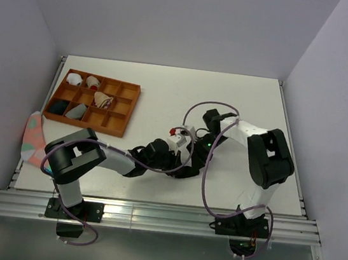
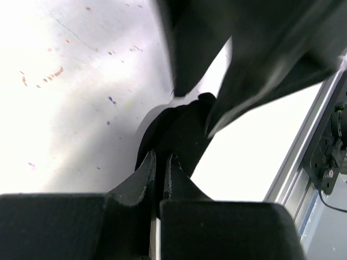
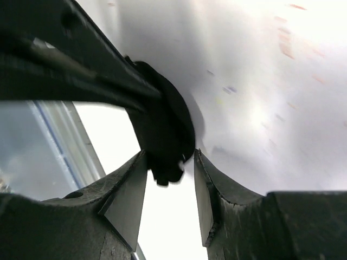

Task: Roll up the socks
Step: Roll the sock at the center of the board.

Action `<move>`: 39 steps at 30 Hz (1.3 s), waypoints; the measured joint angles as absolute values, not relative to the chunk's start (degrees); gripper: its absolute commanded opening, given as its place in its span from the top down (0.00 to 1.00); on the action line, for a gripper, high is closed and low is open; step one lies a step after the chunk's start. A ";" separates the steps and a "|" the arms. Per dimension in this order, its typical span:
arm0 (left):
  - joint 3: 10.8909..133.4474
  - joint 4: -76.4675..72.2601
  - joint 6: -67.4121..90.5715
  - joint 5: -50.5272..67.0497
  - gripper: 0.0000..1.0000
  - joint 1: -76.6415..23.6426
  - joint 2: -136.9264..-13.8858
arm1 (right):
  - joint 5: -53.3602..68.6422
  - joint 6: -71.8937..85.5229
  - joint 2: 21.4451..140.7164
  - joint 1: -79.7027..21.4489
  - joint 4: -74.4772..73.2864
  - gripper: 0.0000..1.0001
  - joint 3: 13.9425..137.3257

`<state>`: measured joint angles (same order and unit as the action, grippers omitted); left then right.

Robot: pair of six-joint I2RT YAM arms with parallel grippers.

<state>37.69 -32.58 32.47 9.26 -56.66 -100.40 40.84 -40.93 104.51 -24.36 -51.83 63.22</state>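
A bunched black sock [image 2: 181, 127] lies on the white table between the two arms, mid-table in the top view [image 1: 181, 165]. My left gripper [image 2: 161, 155] is shut on a fold of the black sock, and dark fabric fills the thin slit between its fingers. My right gripper [image 3: 169, 158] faces it from the other side with its jaws open. The black sock's end [image 3: 162, 132] hangs between the right fingertips, with a gap on the right side. In the top view both grippers, left [image 1: 168, 157] and right [image 1: 192, 147], meet over the sock and hide most of it.
An orange compartment tray [image 1: 127, 108] stands at the back left with small rolled bundles [image 1: 73, 79] in some cells. A pink sock with teal spots [image 1: 33, 137] lies at the table's left edge. The aluminium rail [image 1: 150, 216] runs along the near edge.
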 measured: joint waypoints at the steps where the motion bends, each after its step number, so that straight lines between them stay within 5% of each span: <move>1: 37.76 -32.69 32.67 9.28 1.00 -56.40 -100.57 | 40.93 -40.93 103.77 -23.35 -51.31 0.53 62.74; 22: 47.75 -22.00 34.89 26.63 1.00 -47.59 -107.00 | 36.77 -51.62 68.97 -15.84 -37.17 0.45 39.99; 39: 56.31 -12.19 34.89 36.84 1.00 -44.62 -112.77 | 29.04 -55.64 60.88 -32.01 -26.33 0.42 29.52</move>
<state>56.31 -12.19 34.89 36.84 -44.62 -112.77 29.04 -55.64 60.88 -32.01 -26.33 29.52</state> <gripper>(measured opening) 0.055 0.582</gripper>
